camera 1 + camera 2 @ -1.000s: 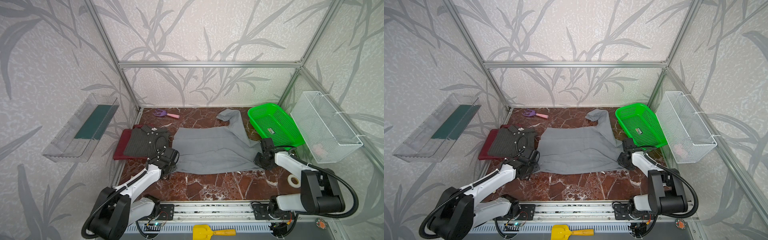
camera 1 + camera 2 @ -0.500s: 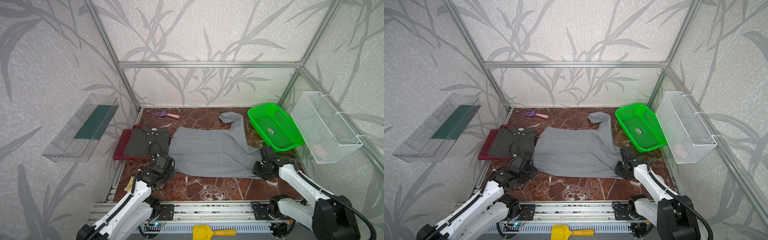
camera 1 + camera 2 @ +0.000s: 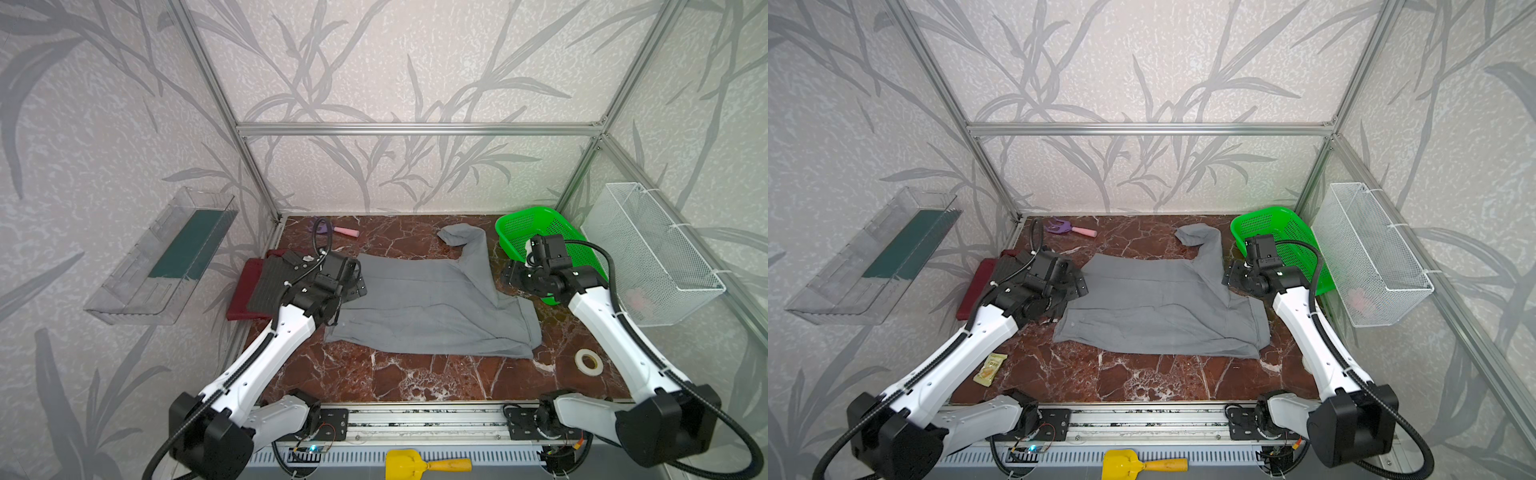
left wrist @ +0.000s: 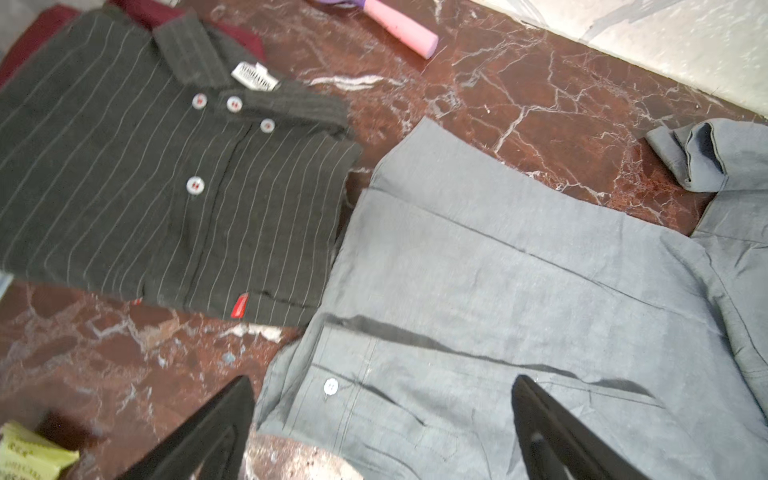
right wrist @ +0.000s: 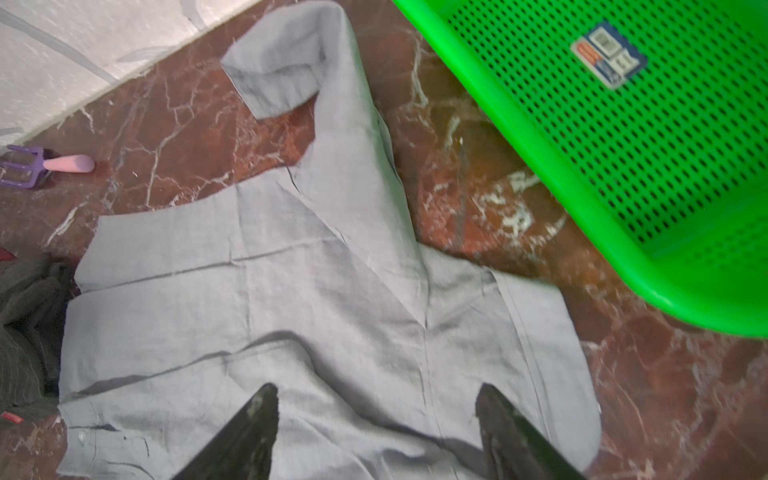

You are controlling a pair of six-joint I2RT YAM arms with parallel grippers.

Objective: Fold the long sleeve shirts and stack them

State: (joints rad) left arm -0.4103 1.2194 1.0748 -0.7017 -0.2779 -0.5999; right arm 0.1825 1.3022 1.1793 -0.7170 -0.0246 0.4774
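Left wrist view: left gripper [image 4: 382, 382] spread wide, empty, over grey shirt [image 4: 519, 270]. Right gripper [image 5: 377, 388] likewise released. Grey shirt lies centre; striped shirt [image 3: 266, 286] at its nine o'clock, atop maroon shirt [image 3: 240, 299].

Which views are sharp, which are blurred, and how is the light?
In both top views the light is soft and even, the plain light grey collared shirt sharp; in the left wrist view the dark grey pinstriped shirt is fairly crisp, the yellow packet out of focus; the right wrist view is fairly sharp, even on the green plastic mesh basket and its sticker.
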